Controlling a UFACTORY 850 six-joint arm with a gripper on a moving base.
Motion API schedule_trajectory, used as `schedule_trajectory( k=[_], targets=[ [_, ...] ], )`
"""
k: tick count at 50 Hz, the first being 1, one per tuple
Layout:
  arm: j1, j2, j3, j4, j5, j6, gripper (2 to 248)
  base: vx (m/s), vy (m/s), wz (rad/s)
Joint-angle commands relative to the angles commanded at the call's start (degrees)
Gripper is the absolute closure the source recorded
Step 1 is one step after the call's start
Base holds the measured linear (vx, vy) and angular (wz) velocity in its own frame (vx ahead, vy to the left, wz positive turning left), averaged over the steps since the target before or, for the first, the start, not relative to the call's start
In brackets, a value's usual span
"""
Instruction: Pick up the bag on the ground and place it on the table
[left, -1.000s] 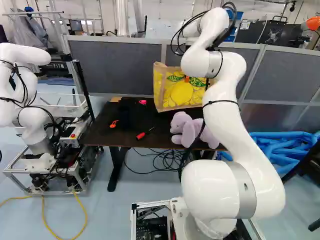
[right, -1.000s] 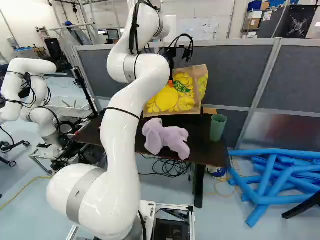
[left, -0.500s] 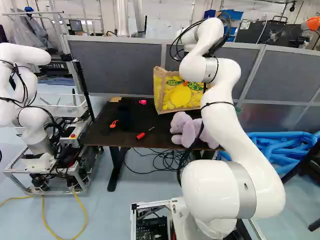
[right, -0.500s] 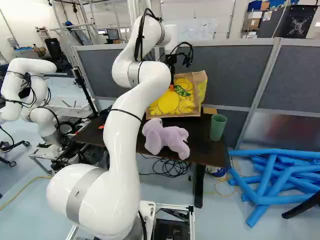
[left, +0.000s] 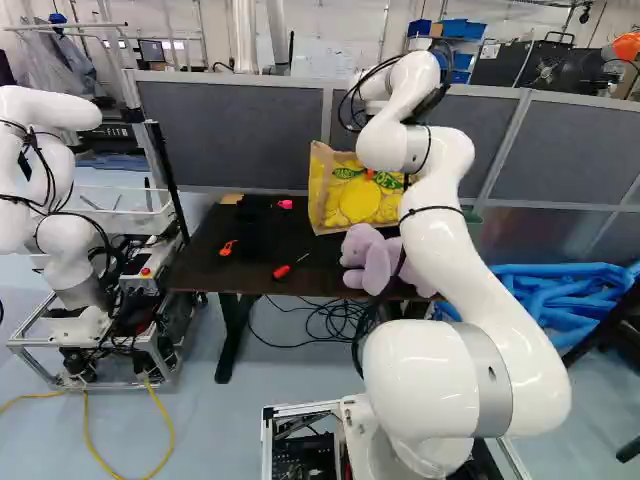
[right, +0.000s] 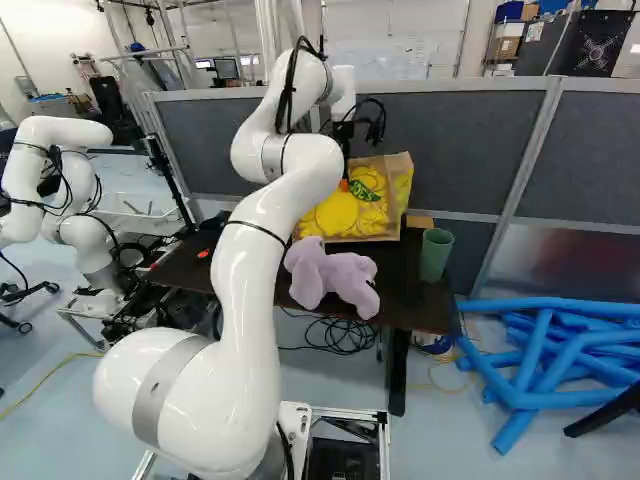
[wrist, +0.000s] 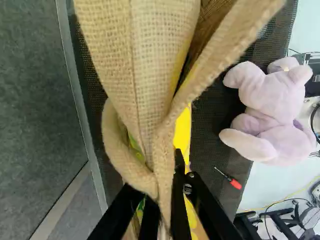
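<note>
At gripper: bag pinched | left base view only: pink item

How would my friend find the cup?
In the right base view, find the dark table. At its right end, right of the purple toy, stands the cup. It is plain green, while the toy has floppy ears and the bag has yellow pictures.

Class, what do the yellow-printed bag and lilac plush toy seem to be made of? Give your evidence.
Bag: probably jute, rough and matte; its coarse crisscross threads show.
Plush toy: short-pile fabric, perhaps polyester, soft and matte; its surface looks fuzzy.
</note>
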Motion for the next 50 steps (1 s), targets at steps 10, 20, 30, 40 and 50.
schedule_trajectory(
  k=[10,20,30,40,50],
  targets=[
    [0.0,-1.25,-0.32,0.0,0.0,0.0,228,0.0,0.0,0.0],
    [0.0,-1.5,-0.39,0.0,0.0,0.0,228,0.0,0.0,0.0],
    [0.0,-1.51,-0.4,0.0,0.0,0.0,225,0.0,0.0,0.0],
    [0.0,-1.51,-0.4,0.0,0.0,0.0,163,0.0,0.0,0.0],
    [0.0,-1.51,-0.4,0.0,0.0,0.0,93,0.0,0.0,0.0]
  ],
)
